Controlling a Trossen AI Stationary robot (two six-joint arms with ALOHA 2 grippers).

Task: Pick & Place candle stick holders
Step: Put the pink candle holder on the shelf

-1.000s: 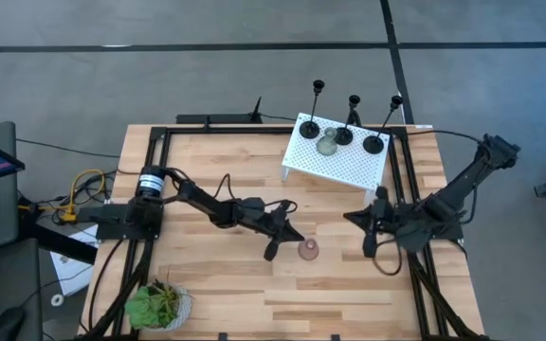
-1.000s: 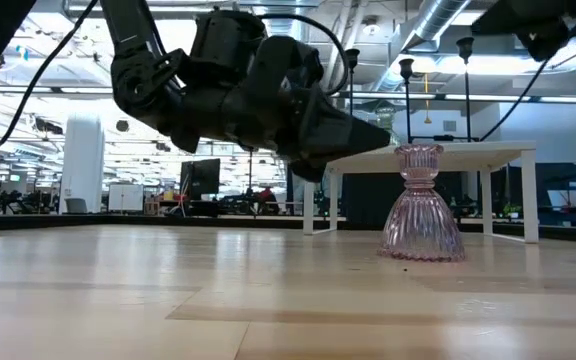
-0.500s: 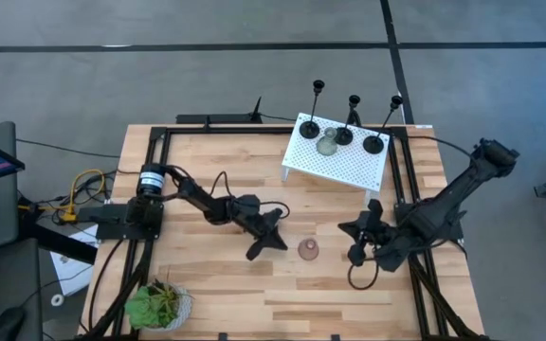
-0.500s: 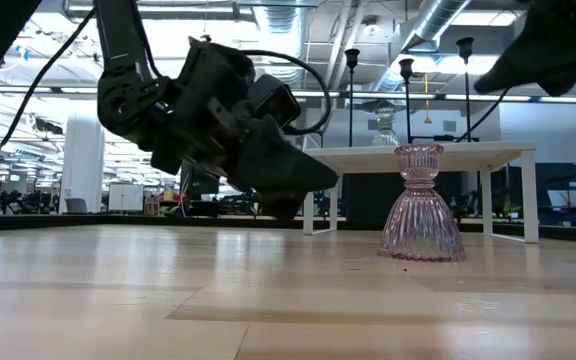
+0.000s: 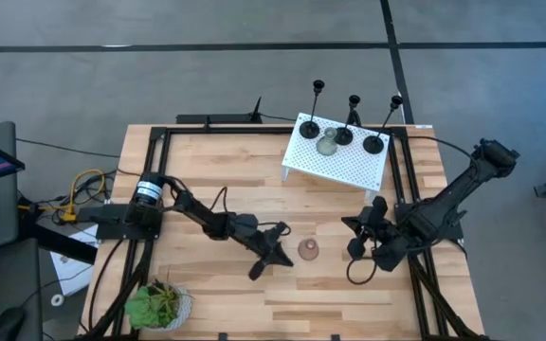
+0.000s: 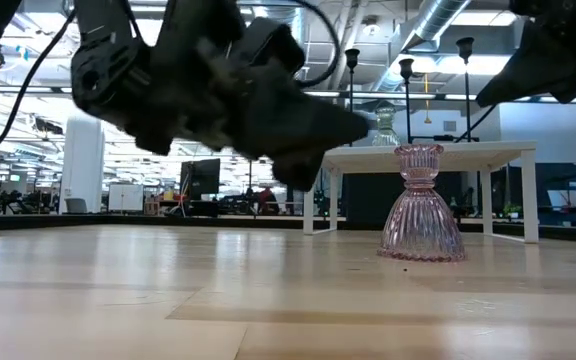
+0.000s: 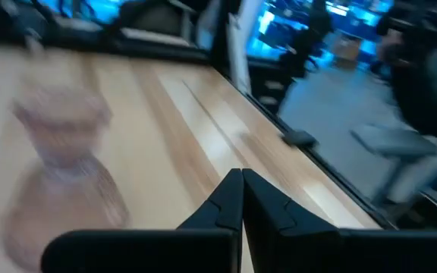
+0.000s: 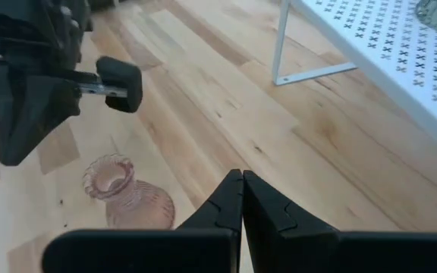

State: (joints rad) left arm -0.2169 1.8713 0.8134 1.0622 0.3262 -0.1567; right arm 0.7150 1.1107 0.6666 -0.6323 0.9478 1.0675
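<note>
A pinkish ribbed glass holder (image 5: 308,249) stands upright on its base on the wooden table; it also shows in the low view (image 6: 420,205) and both wrist views (image 7: 59,174) (image 8: 127,193). My left gripper (image 5: 282,250) (image 7: 241,176) is shut and empty just left of it, above the table (image 6: 298,120). My right gripper (image 5: 347,227) (image 8: 241,176) is shut and empty to its right. Three tall black holders (image 5: 344,135) and a grey-green squat one (image 5: 327,144) stand on the white perforated stand (image 5: 349,166).
The white stand's legs (image 8: 279,76) rise from the table at the far right. A small green potted plant (image 5: 159,305) sits at the near left corner. A black frame (image 5: 159,137) runs along the table's edges. Bare wood (image 5: 254,170) lies between the arms.
My left gripper has drawn back from beside the pink holder, first toward the table's left edge, then toward its near edge, staying shut. My right gripper has gone toward the table's left and near side, closer to the pink holder. The holder has not moved.
</note>
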